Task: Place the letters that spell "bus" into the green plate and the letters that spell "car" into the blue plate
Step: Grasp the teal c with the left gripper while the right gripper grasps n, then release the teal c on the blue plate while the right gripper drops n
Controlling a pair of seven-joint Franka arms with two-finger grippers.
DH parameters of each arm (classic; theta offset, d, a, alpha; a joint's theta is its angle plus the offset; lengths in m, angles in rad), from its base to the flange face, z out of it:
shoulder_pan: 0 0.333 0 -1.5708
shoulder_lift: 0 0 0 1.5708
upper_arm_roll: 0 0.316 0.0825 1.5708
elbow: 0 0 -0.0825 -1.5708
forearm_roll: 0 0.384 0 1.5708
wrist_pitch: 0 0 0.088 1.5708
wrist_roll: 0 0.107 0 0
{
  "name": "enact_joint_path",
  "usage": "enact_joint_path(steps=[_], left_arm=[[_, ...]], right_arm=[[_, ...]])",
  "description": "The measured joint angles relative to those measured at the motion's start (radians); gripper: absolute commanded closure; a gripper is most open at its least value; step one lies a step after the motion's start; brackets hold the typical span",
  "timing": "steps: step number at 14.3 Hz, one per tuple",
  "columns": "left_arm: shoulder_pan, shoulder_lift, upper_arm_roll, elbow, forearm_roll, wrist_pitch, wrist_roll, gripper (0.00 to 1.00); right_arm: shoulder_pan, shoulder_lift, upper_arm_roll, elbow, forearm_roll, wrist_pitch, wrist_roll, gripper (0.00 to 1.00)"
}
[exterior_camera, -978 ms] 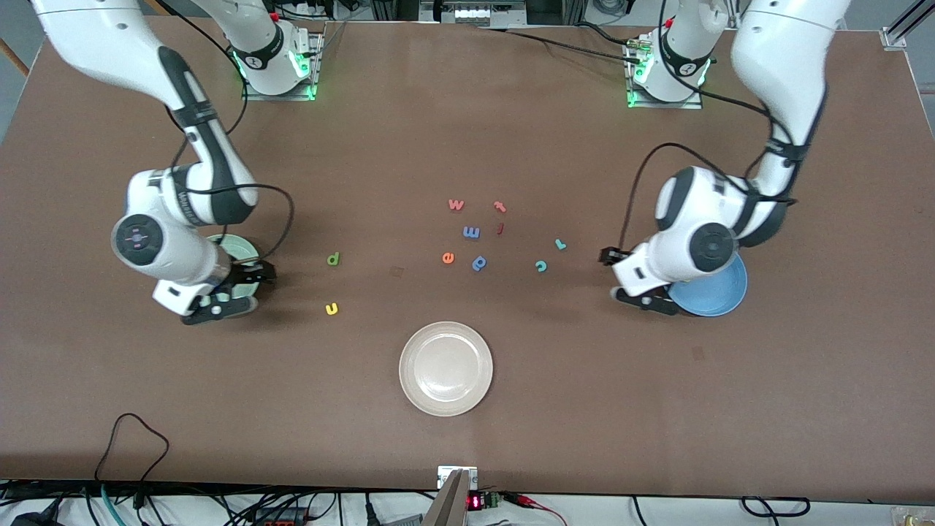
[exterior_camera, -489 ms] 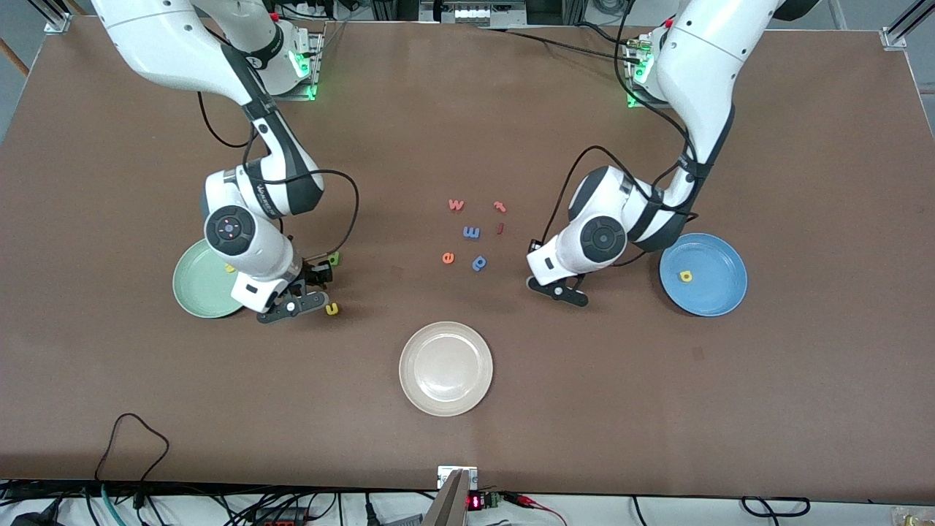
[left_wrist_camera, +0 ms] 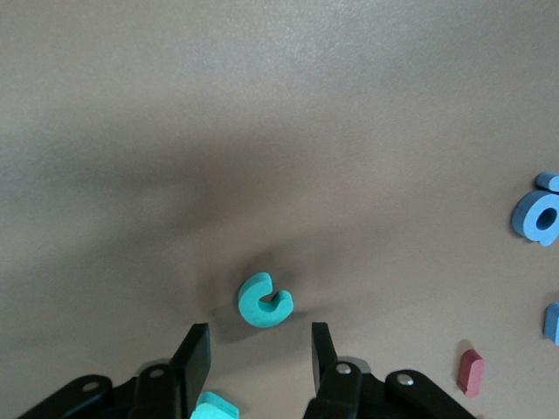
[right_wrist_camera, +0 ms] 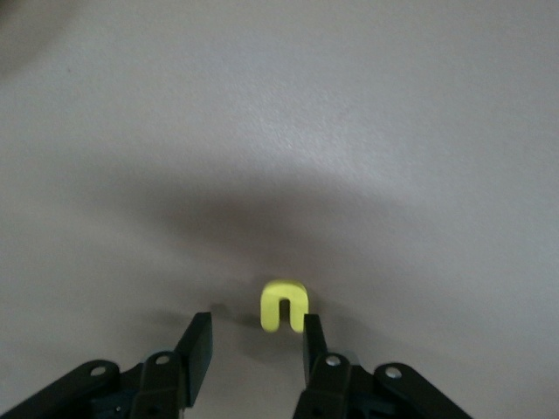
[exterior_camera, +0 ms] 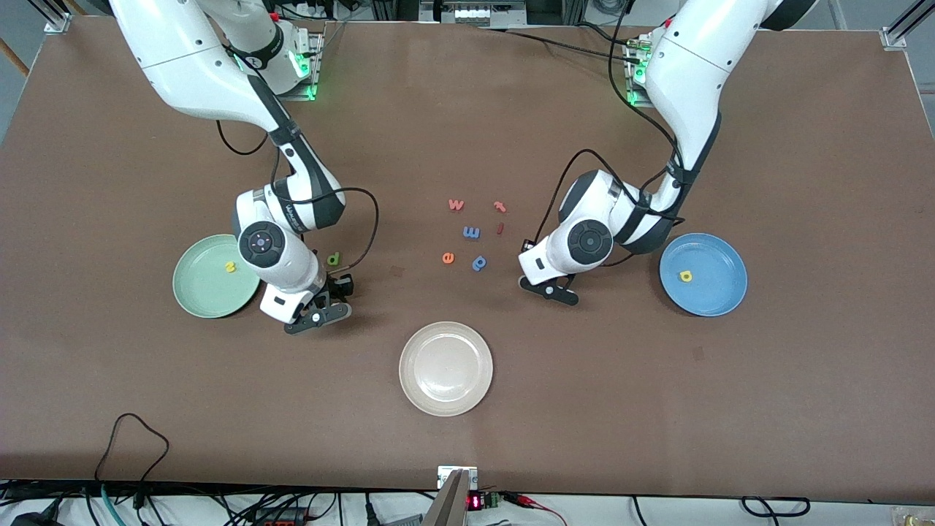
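Note:
The green plate (exterior_camera: 201,292) holds the yellow "s" (exterior_camera: 231,267). The blue plate (exterior_camera: 712,292) holds the yellow "a" (exterior_camera: 685,276). My right gripper (right_wrist_camera: 253,349) stands open low over the table, and the yellow "u" (right_wrist_camera: 284,305) lies just ahead of one fingertip. The olive "b" (exterior_camera: 333,258) lies beside that arm's wrist. My left gripper (left_wrist_camera: 258,360) is open too, with the teal "c" (left_wrist_camera: 265,301) just ahead of its fingertips. The teal "r" (left_wrist_camera: 214,406) lies by one finger. In the front view the hands (exterior_camera: 318,313) (exterior_camera: 549,290) hide "u", "c" and "r".
A cream plate (exterior_camera: 445,369) sits nearer the front camera, mid-table. Loose letters lie between the arms: red "w" (exterior_camera: 456,204), two small red pieces (exterior_camera: 500,207) (exterior_camera: 500,228), blue "m" (exterior_camera: 471,232), orange "e" (exterior_camera: 448,257), blue "p" (exterior_camera: 479,262).
Both arms have swung from their plates toward the table's middle. The right hand now covers the "u", the left hand covers the "c" and "r". The plates with "s" and "a" are uncovered.

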Motion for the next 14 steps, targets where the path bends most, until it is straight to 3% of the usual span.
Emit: enact_joint_path(steps=[7, 12, 14], left_arm=[[-0.002, 0.017, 0.002, 0.002, 0.006, 0.037, -0.001, 0.54], [-0.002, 0.017, 0.004, 0.002, 0.023, 0.036, -0.001, 0.71], [-0.003, 0.017, 0.005, 0.002, 0.025, 0.036, -0.001, 0.78]], right_arm=[[0.001, 0.015, -0.012, 0.008, 0.0, 0.016, 0.0, 0.5], [0.0, 0.024, -0.02, 0.008, 0.0, 0.016, 0.0, 0.5], [0.0, 0.03, -0.02, 0.008, 0.0, 0.022, 0.0, 0.58]])
